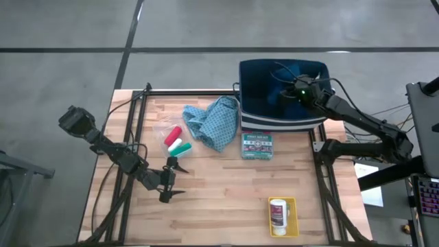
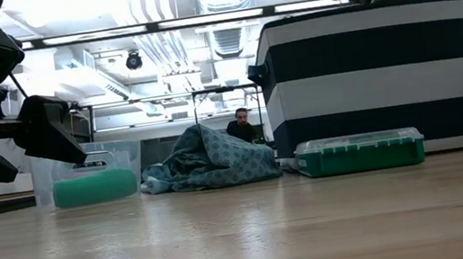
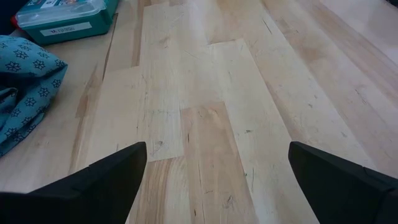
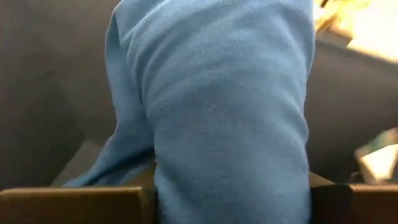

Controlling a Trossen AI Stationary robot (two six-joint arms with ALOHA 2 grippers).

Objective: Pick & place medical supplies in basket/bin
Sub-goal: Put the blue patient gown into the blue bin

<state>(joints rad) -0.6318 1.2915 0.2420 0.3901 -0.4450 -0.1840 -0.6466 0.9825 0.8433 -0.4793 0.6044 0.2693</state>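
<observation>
the right gripper (image 1: 287, 92) is hanging inside the dark striped basket (image 1: 255, 118) at the bench's far right corner, its fingers clamped on a blue cloth (image 4: 224, 118) that is drooping between them and filling the right wrist view. the left gripper (image 1: 173, 180) is hovering over the bare middle of the bench (image 1: 219, 206), toward its left side, with its fingers spread wide and holding nothing. the light-blue patterned cloth (image 1: 214, 120) is lying crumpled near the far edge, just beside the basket's left wall. the red, green and white cylinders (image 1: 175, 141) are lying together in a clear plastic bin just left of that cloth, near the left gripper. a green lidded box (image 1: 257, 145) is sitting against the basket's near wall. the white pill bottle (image 1: 278, 213) is lying on a yellow tray (image 1: 293, 218) by the near edge, toward the right corner, well apart from both grippers. in the low view a person (image 2: 241, 124) is showing in the room behind the cloth.
</observation>
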